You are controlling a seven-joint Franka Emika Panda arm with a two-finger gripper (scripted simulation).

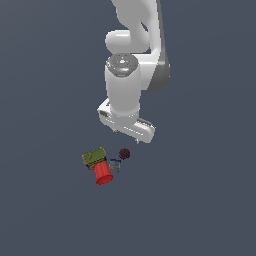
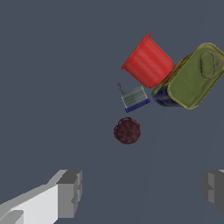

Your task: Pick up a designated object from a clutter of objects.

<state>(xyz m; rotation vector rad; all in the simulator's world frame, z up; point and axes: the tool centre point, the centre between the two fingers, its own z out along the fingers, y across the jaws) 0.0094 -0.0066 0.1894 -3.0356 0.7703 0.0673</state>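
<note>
Maroon bumpy ball (image 2: pixel 127 130), likely light and prone to rolling, wants gripping across its middle; gripper (image 2: pixel 142 188) wide open, empty.

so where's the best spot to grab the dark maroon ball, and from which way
Grip the dark maroon ball across its widest middle, coming straight down from above. It is roughly round and bumpy, so no side is better by shape. It sits apart from the blue-grey piece, the red cup and the olive-green box, leaving room for the open end effector.
</note>
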